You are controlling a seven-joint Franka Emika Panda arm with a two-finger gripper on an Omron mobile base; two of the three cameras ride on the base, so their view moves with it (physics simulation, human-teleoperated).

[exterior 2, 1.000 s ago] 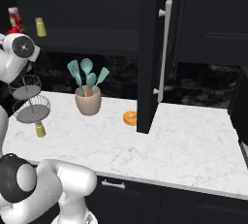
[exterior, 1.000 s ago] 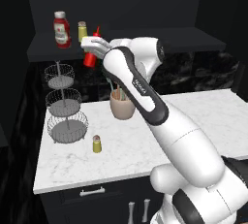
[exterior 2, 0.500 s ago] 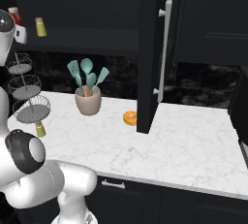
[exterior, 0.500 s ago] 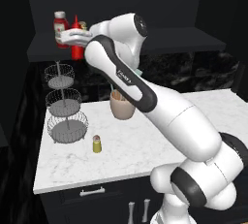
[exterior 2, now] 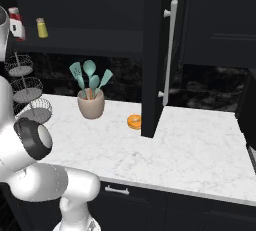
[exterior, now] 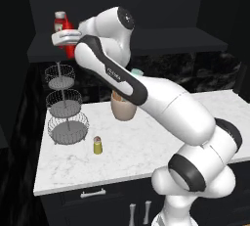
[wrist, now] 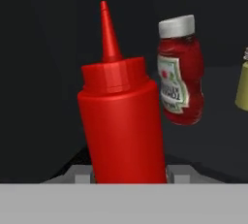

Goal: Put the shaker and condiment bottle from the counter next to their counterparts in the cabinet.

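Hand clamped on the red squeeze bottle, held mid-frame in hand view beside the ketchup bottle on the cabinet shelf; yellow shaker standing lower left on worktop

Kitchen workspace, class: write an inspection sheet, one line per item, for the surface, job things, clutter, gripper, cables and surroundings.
Surface: white marble counter.
Job things: condiment bottle in the gripper at the cabinet shelf; shaker on the counter; ketchup bottle and second shaker on the shelf.
Clutter: wire stand, utensil crock, orange ring-shaped item.
Gripper: gripper shut on the condiment bottle.
Cables: nothing seen.
Surroundings: open cabinet door.
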